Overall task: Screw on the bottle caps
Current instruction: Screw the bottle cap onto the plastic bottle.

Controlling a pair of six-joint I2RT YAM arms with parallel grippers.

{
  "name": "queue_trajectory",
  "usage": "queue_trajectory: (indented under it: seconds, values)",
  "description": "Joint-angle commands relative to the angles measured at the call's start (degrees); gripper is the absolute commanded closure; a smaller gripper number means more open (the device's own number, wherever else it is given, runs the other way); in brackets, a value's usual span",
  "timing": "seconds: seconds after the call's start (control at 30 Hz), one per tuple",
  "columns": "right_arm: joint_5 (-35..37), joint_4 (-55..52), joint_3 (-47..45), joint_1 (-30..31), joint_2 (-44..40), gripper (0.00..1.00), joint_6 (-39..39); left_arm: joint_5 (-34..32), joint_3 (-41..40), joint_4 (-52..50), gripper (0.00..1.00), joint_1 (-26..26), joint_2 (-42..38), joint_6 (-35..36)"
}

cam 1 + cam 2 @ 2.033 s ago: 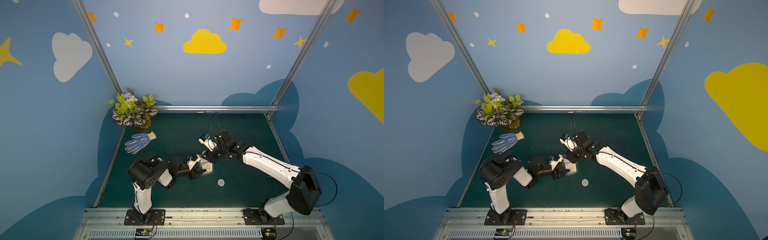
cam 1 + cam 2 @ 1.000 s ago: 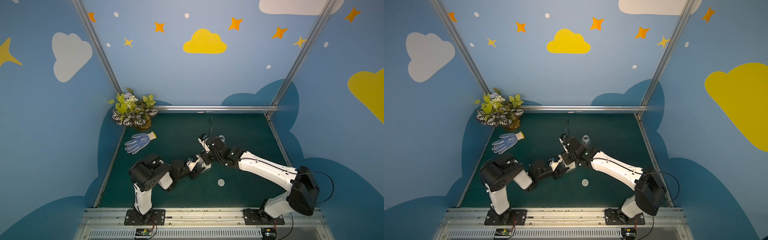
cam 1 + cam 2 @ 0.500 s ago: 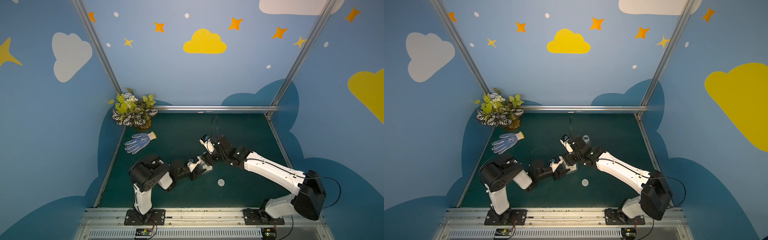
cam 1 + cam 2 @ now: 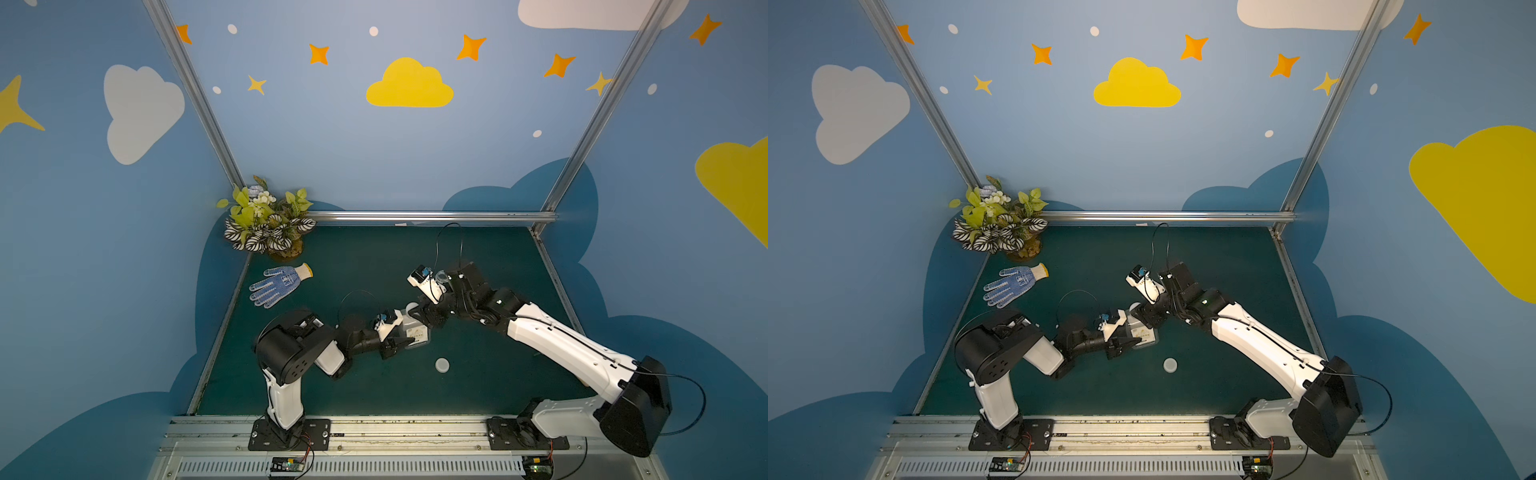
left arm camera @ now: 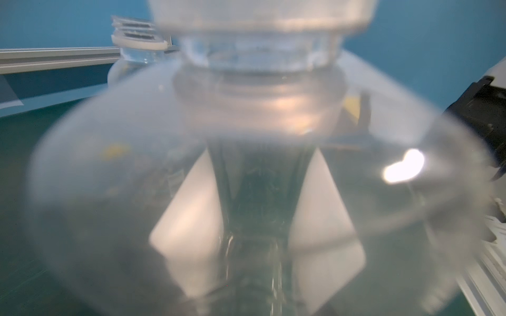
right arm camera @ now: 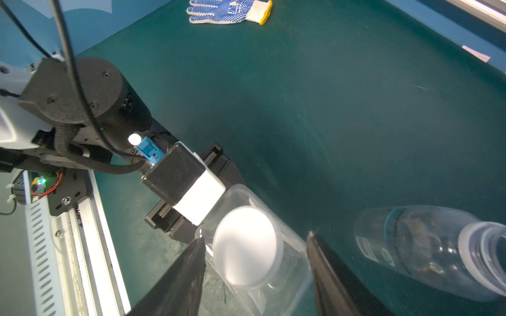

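**Right claw off the cap, between turns**

Since a second ago my right arm has swung back out toward its own side and the wrist has rolled round. The right claw [image 6: 256, 236] now stands spread, one finger on each side of the white cap [image 6: 246, 250], with a gap both sides and nothing touched. I take that as a re-grip between twisting strokes, not a finish. The cap sits on the neck of the labelled bottle [image 4: 417, 331], but I cannot tell how far down the thread it has gone. The left claw [image 4: 407, 340] pinches that bottle by its body near the middle of the worktop [image 4: 353, 257], and it looks to be where it was.

The round bottle [image 6: 427, 251] is just beside the right claw, its mouth open and uncapped. Its cap, the loose cap [image 4: 441, 365], lies on the worktop nearer my side, well apart from it. By my reckoning the task is at best half done.

As for writing, the flat-sided bottle's white label carries yellow marks and fine print too small to read. The round bottle has a teal band, a small green round mark and print I cannot make out. The blue-dotted glove [image 6: 230, 11] bears a printed mark that is also illegible.
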Motion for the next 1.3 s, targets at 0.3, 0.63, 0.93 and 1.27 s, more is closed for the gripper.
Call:
queue_trajectory:
  seconds: [0.3, 0.63, 0.93, 1.27]
  values:
    - [-5.2, -2.5, 4.6, -0.6, 4.1, 0.49, -3.5, 4.9, 2.0, -1.7, 0.98, 0.7, -1.2, -1.7]
    - [-5.2, -3.2, 4.9, -0.7, 5.7, 0.55, -4.4, 5.0, 2.0, -1.7, 0.98, 0.8, -1.3, -1.9]
    - [-4.9, -3.2, 4.9, -0.7, 7.0, 0.63, -4.2, 4.4, 1.6, -1.0, 0.98, 0.9, -1.3, -1.9]
    - [-1.5, -1.5, 2.6, 0.6, 7.4, 0.73, -1.5, 1.7, 0.4, 2.6, 0.98, 1.2, -1.3, -2.6]
